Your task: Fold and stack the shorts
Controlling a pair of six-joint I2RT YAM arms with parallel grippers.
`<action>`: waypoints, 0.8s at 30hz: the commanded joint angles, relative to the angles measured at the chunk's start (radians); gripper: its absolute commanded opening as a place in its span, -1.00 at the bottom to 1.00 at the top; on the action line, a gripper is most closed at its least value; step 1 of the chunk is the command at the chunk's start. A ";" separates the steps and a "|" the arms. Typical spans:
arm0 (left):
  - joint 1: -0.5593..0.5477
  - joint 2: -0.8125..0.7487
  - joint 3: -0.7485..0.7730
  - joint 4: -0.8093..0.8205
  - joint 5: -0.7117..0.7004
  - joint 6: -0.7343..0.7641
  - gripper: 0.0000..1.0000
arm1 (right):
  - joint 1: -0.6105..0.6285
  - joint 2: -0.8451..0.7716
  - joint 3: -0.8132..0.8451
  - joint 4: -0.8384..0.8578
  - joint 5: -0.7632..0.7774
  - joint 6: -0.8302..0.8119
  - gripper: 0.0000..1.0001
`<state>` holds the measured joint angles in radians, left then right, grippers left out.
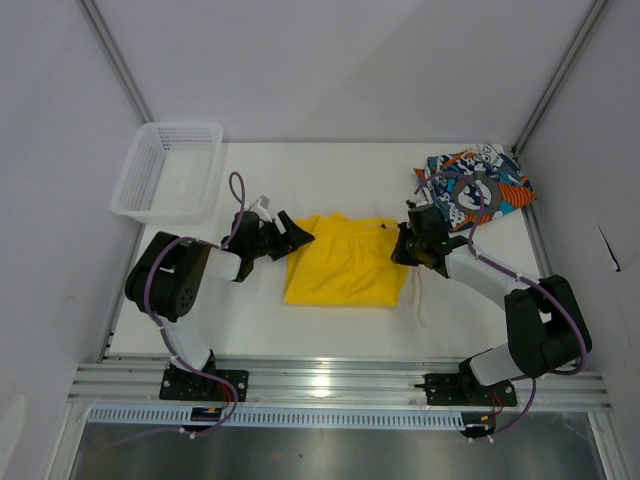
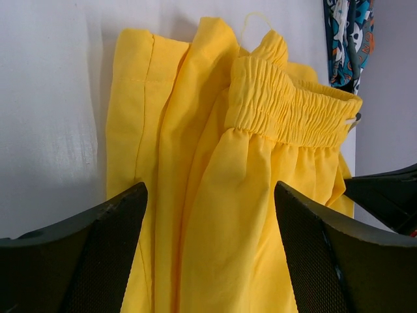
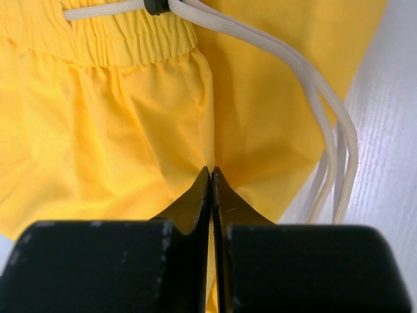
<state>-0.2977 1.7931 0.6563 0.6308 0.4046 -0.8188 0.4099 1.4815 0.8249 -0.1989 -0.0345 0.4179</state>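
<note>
Yellow shorts (image 1: 345, 262) look partly folded, left gripper (image 1: 297, 233) spread, right gripper (image 1: 403, 248) pressed together; printed shorts (image 1: 478, 185) remain folded, unstacked.

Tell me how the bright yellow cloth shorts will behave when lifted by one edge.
The bright yellow cloth shorts look floppy: creased folds suggest they would drape. Thin fabric, probably light. The white drawstring would likely dangle.

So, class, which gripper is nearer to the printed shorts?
Right. The right gripper is at the right edge of the yellow shorts, close to the printed shorts; the left gripper is at their left edge, farther off.
</note>
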 commanded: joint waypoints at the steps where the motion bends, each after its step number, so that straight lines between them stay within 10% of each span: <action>1: 0.014 0.046 -0.015 -0.121 -0.072 0.027 0.68 | -0.020 -0.066 -0.006 -0.003 0.025 -0.002 -1.00; 16: 0.014 0.029 -0.009 -0.144 -0.078 0.044 0.68 | -0.045 0.077 0.003 0.018 -0.019 0.009 -1.00; 21: 0.008 -0.023 -0.006 -0.181 -0.087 0.067 0.68 | -0.043 0.062 0.013 0.021 -0.036 0.018 0.14; 24: 0.000 -0.069 0.008 -0.230 -0.092 0.082 0.68 | -0.045 -0.007 -0.009 0.029 -0.022 0.021 0.36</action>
<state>-0.2981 1.7573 0.6632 0.5560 0.3813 -0.8001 0.3691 1.5517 0.8013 -0.1940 -0.0624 0.4355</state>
